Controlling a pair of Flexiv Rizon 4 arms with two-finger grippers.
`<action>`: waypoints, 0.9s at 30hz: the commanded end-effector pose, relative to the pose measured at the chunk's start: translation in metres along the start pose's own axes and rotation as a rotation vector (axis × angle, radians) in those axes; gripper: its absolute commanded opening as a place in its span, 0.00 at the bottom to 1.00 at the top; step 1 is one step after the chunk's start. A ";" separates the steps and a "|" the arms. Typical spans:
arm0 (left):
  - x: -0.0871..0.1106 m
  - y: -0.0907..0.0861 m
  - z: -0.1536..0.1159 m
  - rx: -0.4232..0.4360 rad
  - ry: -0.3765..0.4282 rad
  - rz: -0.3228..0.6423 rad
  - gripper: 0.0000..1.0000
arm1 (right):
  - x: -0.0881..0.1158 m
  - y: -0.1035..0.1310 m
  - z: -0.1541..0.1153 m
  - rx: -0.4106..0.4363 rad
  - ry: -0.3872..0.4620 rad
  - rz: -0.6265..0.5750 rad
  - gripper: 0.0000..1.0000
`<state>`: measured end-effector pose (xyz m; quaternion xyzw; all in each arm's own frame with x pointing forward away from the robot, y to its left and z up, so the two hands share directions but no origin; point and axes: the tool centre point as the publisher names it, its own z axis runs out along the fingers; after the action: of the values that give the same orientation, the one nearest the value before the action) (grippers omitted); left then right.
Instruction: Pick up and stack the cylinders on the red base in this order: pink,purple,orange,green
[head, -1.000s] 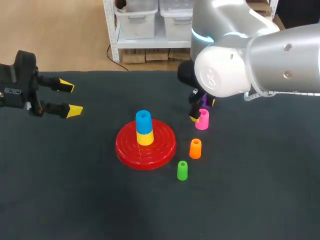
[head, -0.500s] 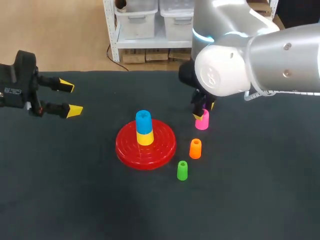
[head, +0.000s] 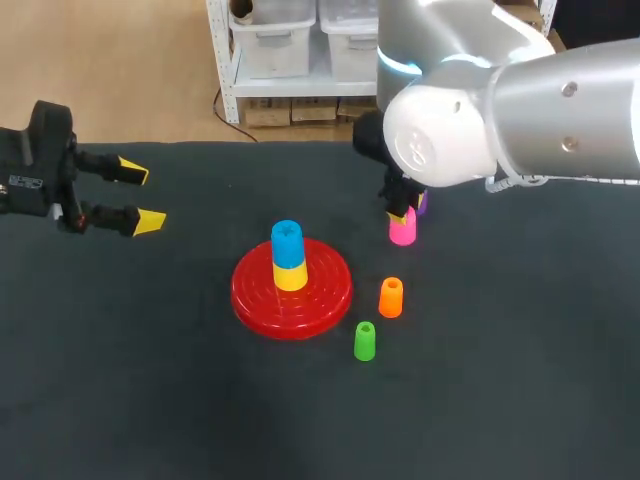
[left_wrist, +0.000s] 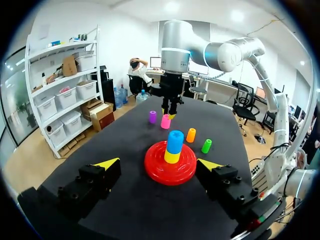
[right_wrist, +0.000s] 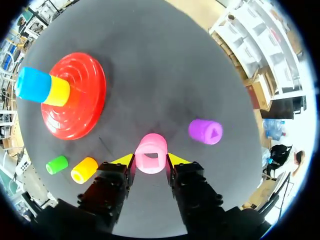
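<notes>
While the right hand (right_wrist: 148, 159) has its two yellow tips pressed against opposite sides of the pink cylinder (right_wrist: 151, 150), the step in hand is the first pick of the order. The grip looks closed and snug, though I cannot tell whether the piece rests on the bench (head: 150, 380) or hangs just clear of it. It sits between the fingers, beside the purple cylinder (right_wrist: 205, 131) and apart from the red base (head: 320, 300).

The pink cylinder stands upright, its long axis vertical and in line with the fingers, its open end with the squarish hole facing up toward the wrist. The base already carries a yellow cylinder (head: 290, 277) with a blue cylinder (head: 287, 243) on top, so the pink one would have to go on the blue.

By my reading, the next move calls for a straight lift, a carry across to the base with the axis kept vertical, then a lowering centred over the blue top before the fingers part. Any tilt would likely make it seat crooked.

The orange cylinder (head: 390, 297) and green cylinder (head: 365, 341) wait upright near the base's rim. The left hand (head: 142, 196) hangs wide open and empty, well off to the side.
</notes>
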<state>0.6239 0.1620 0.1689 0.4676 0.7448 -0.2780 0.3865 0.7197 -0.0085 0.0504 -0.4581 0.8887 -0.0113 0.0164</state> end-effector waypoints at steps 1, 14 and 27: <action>0.001 0.002 0.001 0.002 -0.003 0.002 1.00 | -0.003 0.002 -0.037 0.012 -0.043 -0.032 0.00; 0.001 0.002 0.001 0.002 -0.003 0.002 1.00 | -0.050 0.054 -0.122 0.005 -0.195 -0.404 0.00; 0.001 0.002 0.001 0.002 -0.003 0.002 1.00 | -0.056 0.069 -0.139 -0.024 -0.213 -0.592 0.00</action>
<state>0.6239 0.1619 0.1689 0.4676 0.7448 -0.2781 0.3864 0.6922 0.0801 0.1873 -0.6960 0.7099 0.0419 0.0990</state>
